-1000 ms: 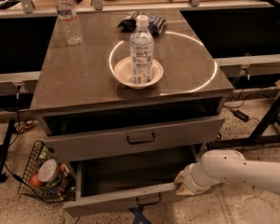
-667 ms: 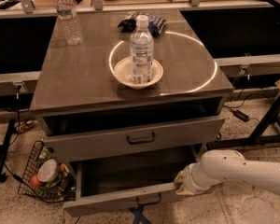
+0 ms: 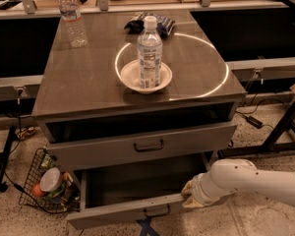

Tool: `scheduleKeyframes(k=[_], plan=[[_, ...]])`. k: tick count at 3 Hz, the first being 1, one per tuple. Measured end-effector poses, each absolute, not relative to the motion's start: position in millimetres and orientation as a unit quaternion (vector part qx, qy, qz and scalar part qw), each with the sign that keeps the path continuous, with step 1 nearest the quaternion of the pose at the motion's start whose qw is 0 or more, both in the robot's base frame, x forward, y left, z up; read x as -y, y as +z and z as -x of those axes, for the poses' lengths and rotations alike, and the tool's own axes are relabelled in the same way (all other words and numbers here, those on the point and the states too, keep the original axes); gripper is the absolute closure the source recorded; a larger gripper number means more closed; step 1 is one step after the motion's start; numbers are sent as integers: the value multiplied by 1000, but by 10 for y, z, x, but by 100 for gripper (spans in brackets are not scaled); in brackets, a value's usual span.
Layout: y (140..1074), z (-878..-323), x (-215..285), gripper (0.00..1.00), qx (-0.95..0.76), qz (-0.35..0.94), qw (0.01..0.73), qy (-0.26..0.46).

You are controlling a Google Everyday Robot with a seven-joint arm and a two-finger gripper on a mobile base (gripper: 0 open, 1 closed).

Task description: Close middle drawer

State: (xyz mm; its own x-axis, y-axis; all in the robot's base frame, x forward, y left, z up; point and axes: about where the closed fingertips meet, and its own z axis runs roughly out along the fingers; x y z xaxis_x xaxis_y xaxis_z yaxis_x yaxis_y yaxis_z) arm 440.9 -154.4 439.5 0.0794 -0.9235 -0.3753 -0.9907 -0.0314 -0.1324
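Cabinet: a grey cabinet (image 3: pixel 88 82) with a flat top stands in the middle. Everything else is placed from it.
Middle drawer: the middle drawer (image 3: pixel 118 214) is low down in the cabinet, under the top drawer. It is pulled far out toward the camera. You can see down into its long, shallow tray. Its low front has a small black handle (image 3: pixel 156 213).
Top drawer: the top drawer (image 3: pixel 103 154) has a taller front and a bigger handle. It sticks out a little from the cabinet.
Gripper: the gripper (image 3: pixel 189 194) is at the right end of the middle drawer's front, right up against it. It is spread.
Arm: the white arm (image 3: pixel 250 178) reaches in from the right side of the cabinet, low near the floor.
Bowl: a pale bowl (image 3: pixel 130 78) sits in the middle of the cabinet top.
Bottle: a water bottle (image 3: pixel 149 48) stands upright in the bowl.
Other bottle: a second bottle (image 3: pixel 72 18) stands at the back left corner of the top.
Basket: a wire basket (image 3: pixel 32 183) sits on the floor, just left of the cabinet.
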Motion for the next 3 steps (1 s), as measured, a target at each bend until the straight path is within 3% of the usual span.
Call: scheduleKeyframes(k=[1, 2, 3], plan=[[4555, -4264, 1550, 6, -679, 702, 198, 80], [4911, -4069, 1679, 14, -700, 680, 215, 38], [5118, -3934, 1814, 37, -715, 664, 218, 12]])
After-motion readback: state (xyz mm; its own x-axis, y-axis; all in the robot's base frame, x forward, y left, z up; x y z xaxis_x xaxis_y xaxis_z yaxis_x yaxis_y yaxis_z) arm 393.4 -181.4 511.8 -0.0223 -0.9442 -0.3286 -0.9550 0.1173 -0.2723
